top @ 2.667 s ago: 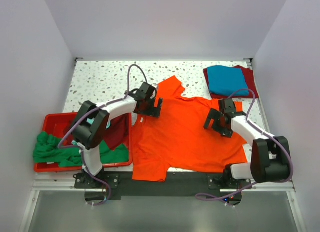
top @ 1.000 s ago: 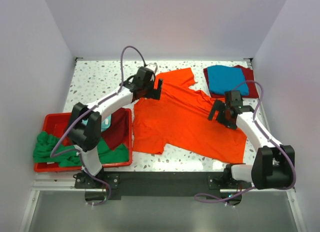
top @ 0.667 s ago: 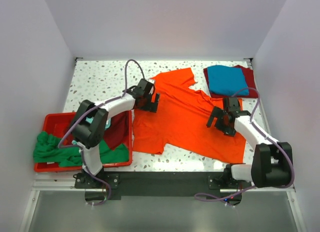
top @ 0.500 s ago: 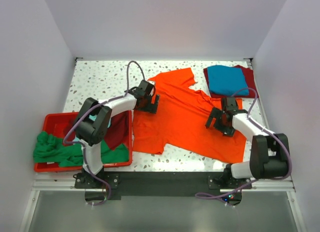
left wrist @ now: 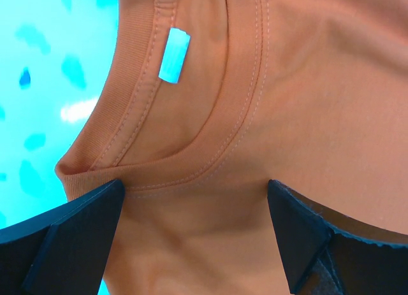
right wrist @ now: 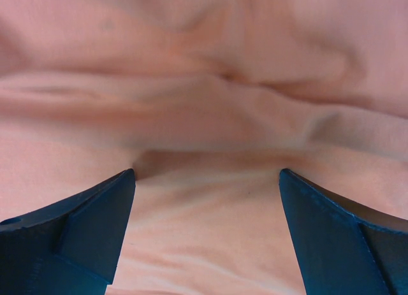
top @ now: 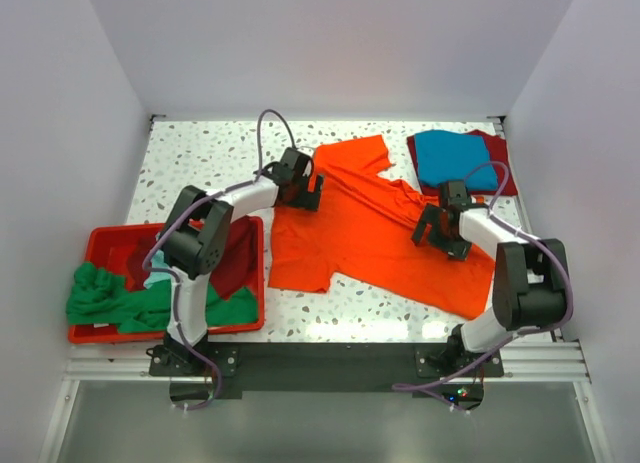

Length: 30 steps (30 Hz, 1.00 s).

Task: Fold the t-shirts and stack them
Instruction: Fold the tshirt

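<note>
A bright orange t-shirt [top: 370,233] lies spread and skewed across the middle of the table. My left gripper [top: 303,191] is low over its collar at the shirt's left edge. In the left wrist view the left gripper [left wrist: 196,193] is open, with the collar [left wrist: 191,174] and its small label [left wrist: 173,55] between and ahead of the fingers. My right gripper [top: 440,231] is over the shirt's right half. The right wrist view shows the right gripper [right wrist: 207,180] open above a wrinkled fold of the orange cloth [right wrist: 210,116]. Neither holds the cloth.
A folded blue t-shirt [top: 453,156] lies on a dark red one [top: 501,168] at the back right corner. The red bin [top: 105,243] at the left holds a green t-shirt [top: 105,298], a dark red one [top: 238,263] and a bit of light teal cloth.
Since the earliest frame the orange shirt has been dragged away from the front edge and skewed. In the last half second both open grippers moved toward the back, the shirt sliding with them; the left one, at the collar, is still moving.
</note>
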Each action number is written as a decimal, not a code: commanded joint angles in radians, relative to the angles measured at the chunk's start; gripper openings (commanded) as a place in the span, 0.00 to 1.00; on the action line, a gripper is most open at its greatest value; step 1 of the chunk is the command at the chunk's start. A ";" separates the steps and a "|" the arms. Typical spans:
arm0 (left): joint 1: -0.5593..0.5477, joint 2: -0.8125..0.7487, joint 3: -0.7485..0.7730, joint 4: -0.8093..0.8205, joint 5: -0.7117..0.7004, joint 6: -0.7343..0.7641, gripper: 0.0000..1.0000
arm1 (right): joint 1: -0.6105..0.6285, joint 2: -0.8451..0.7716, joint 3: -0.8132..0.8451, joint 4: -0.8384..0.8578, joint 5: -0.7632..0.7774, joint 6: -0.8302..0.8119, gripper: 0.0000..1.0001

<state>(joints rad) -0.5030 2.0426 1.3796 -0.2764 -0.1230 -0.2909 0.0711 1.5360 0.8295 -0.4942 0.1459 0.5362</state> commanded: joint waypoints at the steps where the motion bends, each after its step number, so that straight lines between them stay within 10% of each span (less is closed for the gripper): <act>1: 0.015 0.088 0.067 -0.013 0.045 0.033 1.00 | -0.007 0.064 0.054 0.013 0.040 0.015 0.99; 19: 0.052 0.283 0.470 -0.052 0.151 0.183 1.00 | -0.030 0.207 0.293 -0.081 0.052 -0.001 0.99; 30: 0.050 -0.040 0.300 -0.043 0.023 0.087 1.00 | -0.033 0.138 0.332 -0.099 0.026 -0.038 0.99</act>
<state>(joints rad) -0.4583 2.1864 1.7309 -0.3367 -0.0505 -0.1505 0.0444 1.7367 1.1282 -0.5816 0.1745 0.5224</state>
